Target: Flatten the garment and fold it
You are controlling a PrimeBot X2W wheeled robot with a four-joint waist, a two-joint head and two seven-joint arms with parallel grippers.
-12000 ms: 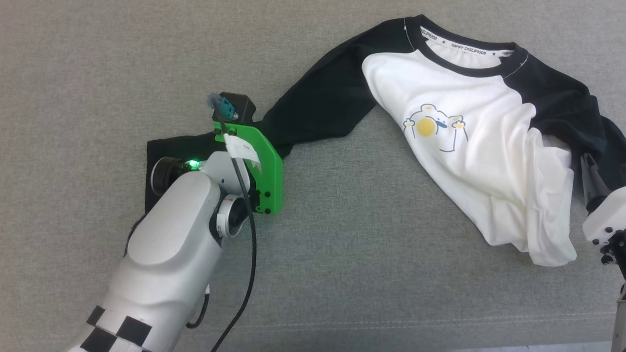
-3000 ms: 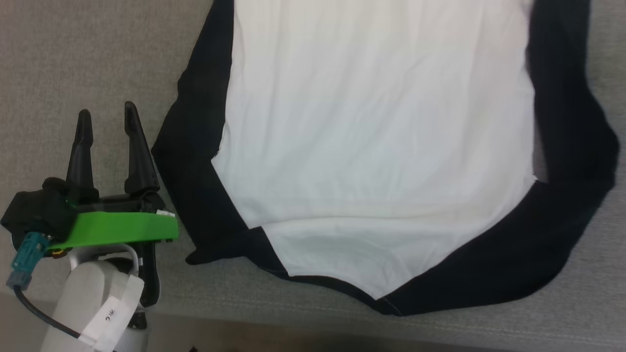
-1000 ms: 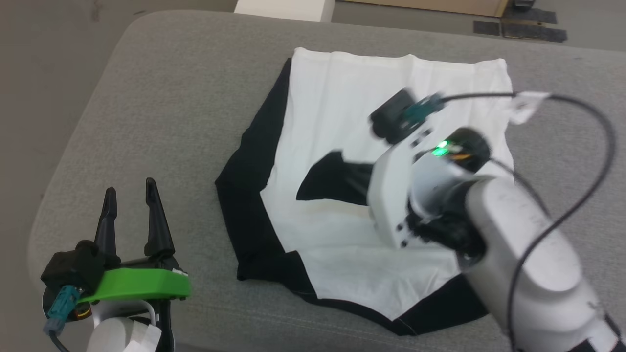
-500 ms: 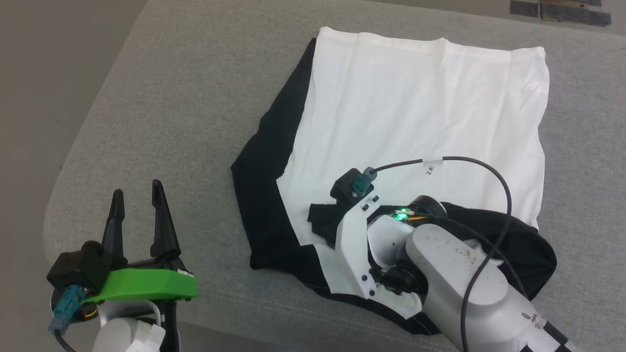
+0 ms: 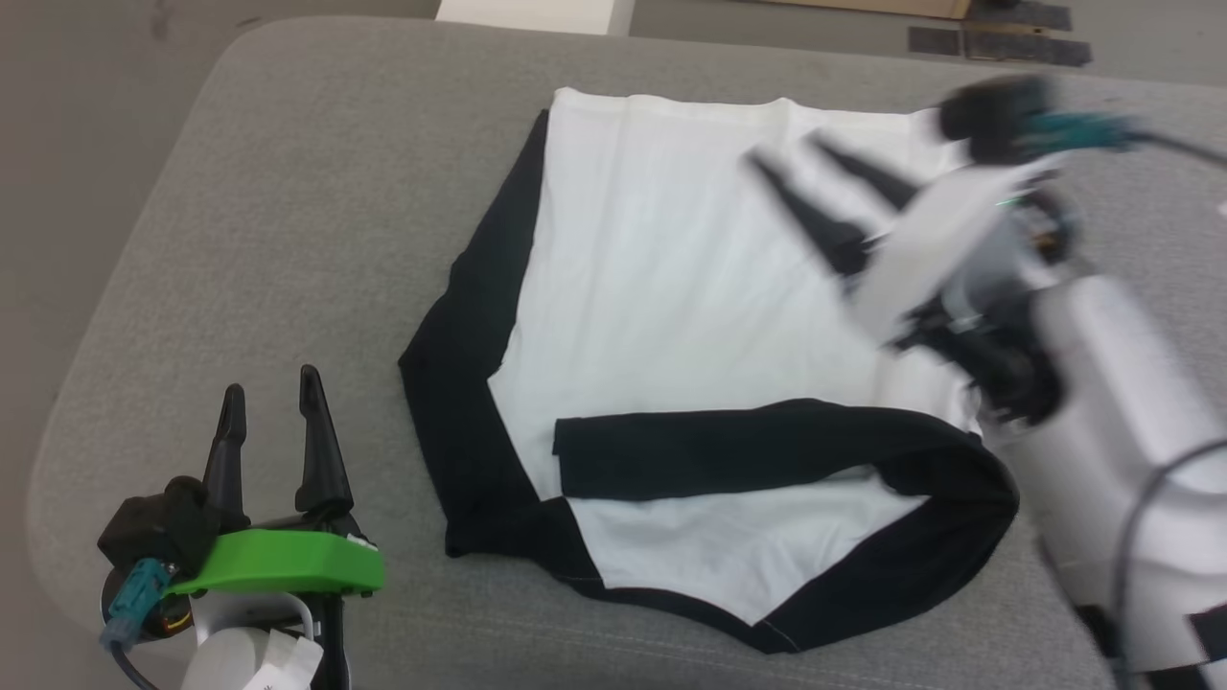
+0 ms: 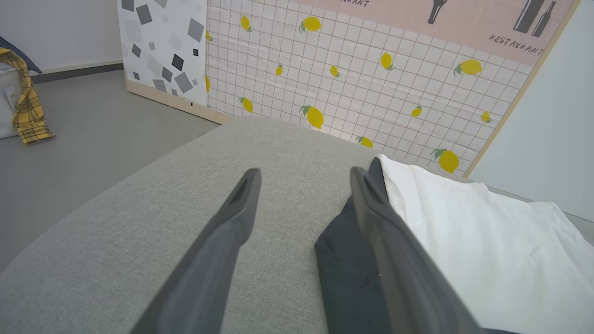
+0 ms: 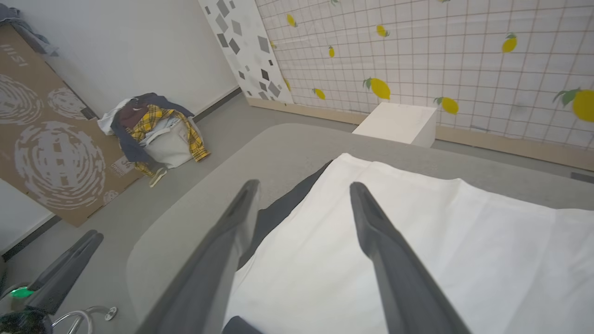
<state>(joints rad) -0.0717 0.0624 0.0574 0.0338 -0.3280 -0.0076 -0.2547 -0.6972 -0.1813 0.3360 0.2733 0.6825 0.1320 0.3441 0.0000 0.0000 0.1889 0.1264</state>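
Note:
The garment (image 5: 671, 287) lies flat on the grey cushion with its plain white side up, so the chest print is hidden. One black sleeve (image 5: 729, 446) is folded straight across the white body, and the other black sleeve (image 5: 470, 383) runs down the left edge. My right gripper (image 5: 784, 151) hangs open and blurred above the garment's upper right, holding nothing; in its wrist view the right gripper (image 7: 304, 185) looks over the white cloth (image 7: 394, 241). My left gripper (image 5: 270, 383) stands open at the lower left, just off the black sleeve (image 6: 348, 260).
The grey cushion (image 5: 288, 192) has a rounded left edge with floor beyond it. A white box (image 7: 399, 123) stands on the floor past the far edge. A basket of clothes (image 7: 153, 130) and a cardboard sheet (image 7: 51, 153) sit further left.
My right gripper was down on the garment's middle with the black sleeve; it has let go and risen to the upper right, open. The sleeve now lies across the white body. The camera shifted.

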